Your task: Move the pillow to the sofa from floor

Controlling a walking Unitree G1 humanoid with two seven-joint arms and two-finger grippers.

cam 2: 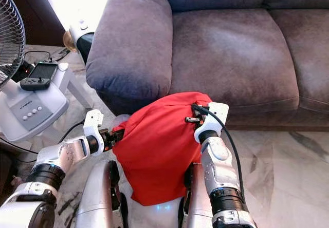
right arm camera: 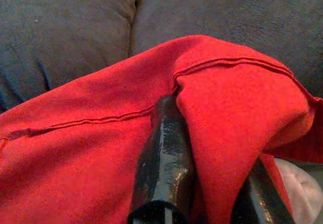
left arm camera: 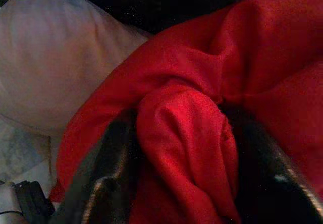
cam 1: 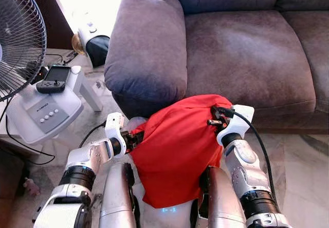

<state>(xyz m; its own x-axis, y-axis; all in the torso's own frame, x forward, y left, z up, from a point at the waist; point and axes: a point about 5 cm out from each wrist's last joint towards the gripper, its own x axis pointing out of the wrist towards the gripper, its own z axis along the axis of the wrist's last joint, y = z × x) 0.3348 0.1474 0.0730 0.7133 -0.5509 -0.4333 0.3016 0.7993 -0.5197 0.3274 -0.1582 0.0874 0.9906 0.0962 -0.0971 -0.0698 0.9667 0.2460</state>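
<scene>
In the left eye view, the red pillow (cam 1: pixel 177 146) was up off the floor, held between both arms just in front of the grey sofa (cam 1: pixel 247 53). It was not on the seat yet. The left gripper (cam 1: pixel 134 138) pinched one side and the right gripper (cam 1: pixel 215 116) pinched the top corner.

In the left wrist view, the jaws were clenched on a fold of red cloth.

In the right wrist view, the jaws also grasped the cloth. I think the lift onto the sofa was left.
</scene>
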